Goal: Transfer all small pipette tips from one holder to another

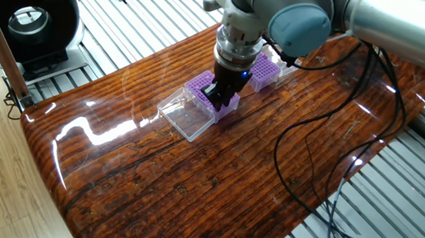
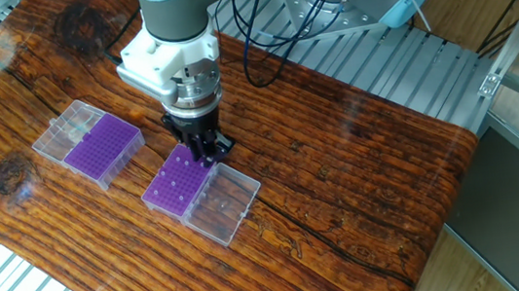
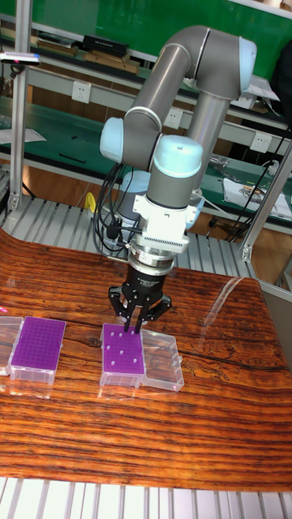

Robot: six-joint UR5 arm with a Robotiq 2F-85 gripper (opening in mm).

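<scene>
A purple grid rack (image 2: 174, 185) with a few pale small pipette tips (image 3: 119, 351) standing in its holes lies mid-table, also seen in one fixed view (image 1: 200, 88) and the tall view (image 3: 122, 357). A second purple rack (image 2: 103, 148) (image 3: 40, 344) (image 1: 266, 71) lies apart from it; I cannot make out any tips in it. My gripper (image 2: 205, 153) (image 1: 220, 98) (image 3: 134, 328) points straight down over the first rack's far edge. Its fingertips are a little apart. Anything pinched between them is too small to see.
An open clear lid (image 2: 223, 204) adjoins the first rack, and another clear lid (image 2: 65, 127) adjoins the second. Black cables (image 1: 311, 143) trail over the wooden table (image 2: 362, 183). Slatted metal surrounds the table, and a black round device (image 1: 27, 18) stands off to one side.
</scene>
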